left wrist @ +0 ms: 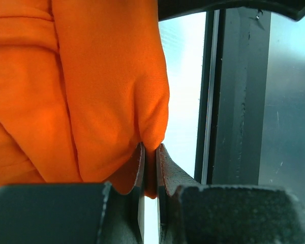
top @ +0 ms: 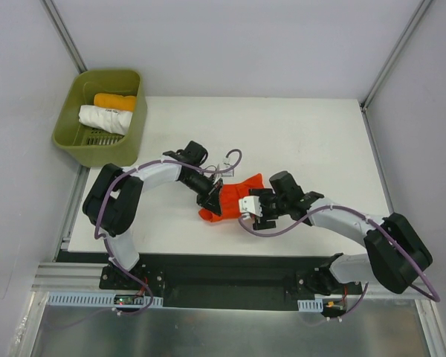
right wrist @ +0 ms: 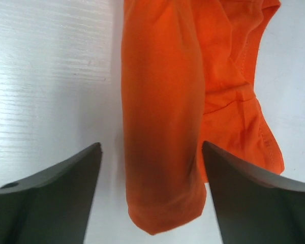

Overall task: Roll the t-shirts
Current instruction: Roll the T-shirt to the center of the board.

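Observation:
The red-orange t-shirt [top: 229,199] lies bunched and partly rolled on the white table between my two grippers. My left gripper [top: 212,202] is at its left end, shut on a fold of the cloth [left wrist: 151,168]; the shirt [left wrist: 91,86] fills the left of that view. My right gripper [top: 254,210] is open at the shirt's right end, its fingers [right wrist: 66,188] on either side of the rolled end [right wrist: 162,168] without touching it. A rolled white t-shirt [top: 104,119] and a rolled yellow-orange one [top: 114,101] lie in the green basket.
The olive-green basket [top: 134,119] stands at the table's far left corner. The white table [top: 297,141] has metal frame posts at its back corners. A black rail runs along the near edge.

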`<state>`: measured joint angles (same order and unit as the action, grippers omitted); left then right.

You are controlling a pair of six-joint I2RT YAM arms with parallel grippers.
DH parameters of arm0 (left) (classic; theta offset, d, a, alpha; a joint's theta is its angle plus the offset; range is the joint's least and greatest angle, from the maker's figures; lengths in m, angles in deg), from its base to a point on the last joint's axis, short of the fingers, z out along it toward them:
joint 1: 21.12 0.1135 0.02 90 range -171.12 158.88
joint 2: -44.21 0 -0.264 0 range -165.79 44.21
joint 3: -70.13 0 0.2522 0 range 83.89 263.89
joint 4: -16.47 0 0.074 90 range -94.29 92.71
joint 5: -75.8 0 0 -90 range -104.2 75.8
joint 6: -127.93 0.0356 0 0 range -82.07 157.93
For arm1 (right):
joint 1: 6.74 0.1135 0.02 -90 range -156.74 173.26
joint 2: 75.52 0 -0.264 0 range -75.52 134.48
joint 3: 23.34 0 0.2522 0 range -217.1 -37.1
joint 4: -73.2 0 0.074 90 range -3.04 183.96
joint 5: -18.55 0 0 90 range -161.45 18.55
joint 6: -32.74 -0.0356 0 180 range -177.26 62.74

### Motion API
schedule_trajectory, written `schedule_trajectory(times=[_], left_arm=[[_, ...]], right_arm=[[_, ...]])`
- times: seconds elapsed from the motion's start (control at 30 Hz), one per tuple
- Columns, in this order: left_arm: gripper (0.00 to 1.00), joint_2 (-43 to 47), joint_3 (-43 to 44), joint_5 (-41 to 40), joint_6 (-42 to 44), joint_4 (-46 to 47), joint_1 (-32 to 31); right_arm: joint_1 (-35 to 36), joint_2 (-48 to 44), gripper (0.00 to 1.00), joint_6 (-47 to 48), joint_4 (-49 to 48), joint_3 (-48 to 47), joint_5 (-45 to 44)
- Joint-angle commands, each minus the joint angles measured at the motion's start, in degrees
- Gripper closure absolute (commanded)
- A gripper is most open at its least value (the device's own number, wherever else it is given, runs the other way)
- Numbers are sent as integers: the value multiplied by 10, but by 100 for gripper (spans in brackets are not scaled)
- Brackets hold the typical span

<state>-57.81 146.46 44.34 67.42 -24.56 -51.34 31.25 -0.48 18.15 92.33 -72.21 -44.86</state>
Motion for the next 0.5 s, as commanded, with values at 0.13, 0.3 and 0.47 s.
schedule_trajectory(times=[0.13, 0.3, 0.47], left_arm=[[100, -5, 12, 56, -17, 2, 24], [100, 9, -7, 56, -47, 0, 29], [100, 23, -26, 75, -108, -6, 31]], right_arm=[[14, 43, 60, 10, 12, -35, -34], [-6, 55, 86, 40, 174, -117, 30], [-22, 107, 91, 103, 443, -219, 99]])
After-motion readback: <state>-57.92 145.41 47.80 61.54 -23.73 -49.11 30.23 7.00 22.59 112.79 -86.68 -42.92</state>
